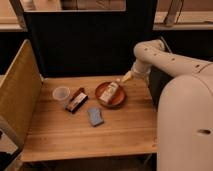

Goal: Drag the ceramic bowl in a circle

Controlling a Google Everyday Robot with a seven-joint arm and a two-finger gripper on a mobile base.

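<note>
The ceramic bowl sits upright right of the table's middle. It is round, with no long axis. The gripper is to its right with jaws spread wide; contact is unclear. A pale oblong thing lies inside the bowl. To the left are a cup, a dark packet and a blue item.

High, looks down on table; gripper (mid-right)

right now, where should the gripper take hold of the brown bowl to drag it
Probably the rim of the bowl nearest the arm, from above: it is shallow and wide, so only the thin rim fits between the jaws. The gripper is to its right.
</note>
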